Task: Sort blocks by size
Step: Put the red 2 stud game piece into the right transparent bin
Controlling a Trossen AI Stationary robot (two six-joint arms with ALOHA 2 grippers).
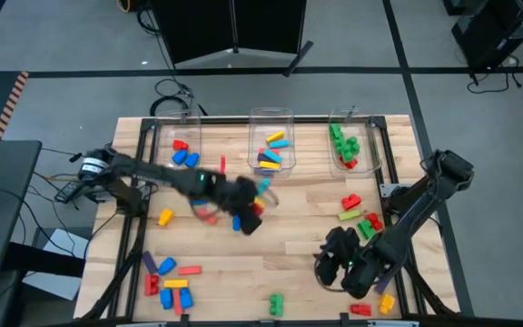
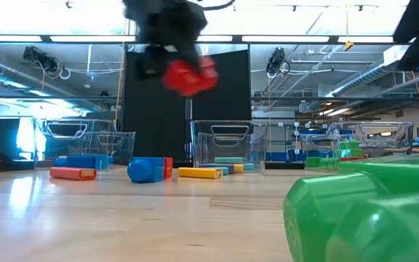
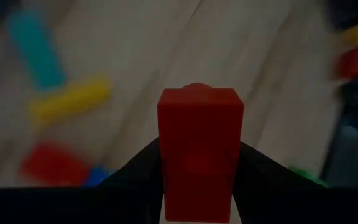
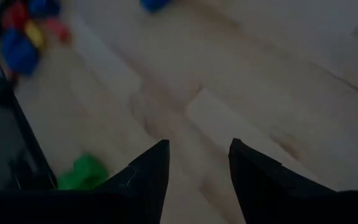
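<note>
My left gripper (image 1: 252,214) reaches out over the middle of the table, shut on a chunky red block (image 3: 199,155), which the low view shows high above the wood as a red block (image 2: 189,76). My right gripper (image 4: 199,155) hovers open over bare wood near the table's front right, with nothing between its fingers; the high view has it as the right gripper (image 1: 331,263). Loose blocks lie in groups at the front left (image 1: 172,282) and at the right (image 1: 360,218). A green block (image 1: 276,304) lies at the front edge. My left gripper pinches the red block by two opposite sides (image 3: 166,168) between its two fingers. The fingers slant down toward the table. The studded end (image 3: 197,93) of the block sticks out past the fingertips, and the block is lifted clear of the table.
Three clear bins stand along the far edge: the left one (image 1: 172,136) with blue and red blocks, the middle one (image 1: 256,123) with long mixed ones, the right one (image 1: 368,136) with green ones. Bare wood lies in the table's middle (image 1: 289,245).
</note>
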